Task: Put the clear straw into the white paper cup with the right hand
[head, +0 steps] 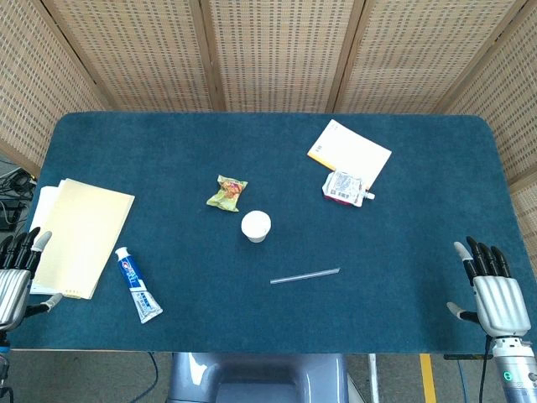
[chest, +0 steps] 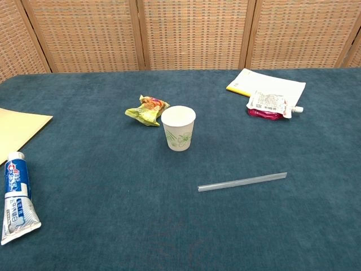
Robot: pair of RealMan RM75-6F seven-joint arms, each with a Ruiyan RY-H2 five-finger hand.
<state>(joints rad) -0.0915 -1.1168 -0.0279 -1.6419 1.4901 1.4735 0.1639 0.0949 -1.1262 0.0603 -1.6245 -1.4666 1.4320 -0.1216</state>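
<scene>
Our left hand (head: pixel 18 273) idles spread, far left of the white paper cup (head: pixel 256 226). Just right of and nearer than the cup lies the clear straw (head: pixel 304 275), flat, so we should pinch mid-length. Our right hand (head: pixel 493 290) waits spread, empty; chest view hides both hands.

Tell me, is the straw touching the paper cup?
Apart. In the chest view, the clear straw lies flat with bare blue table between it and the upright white paper cup.
</scene>
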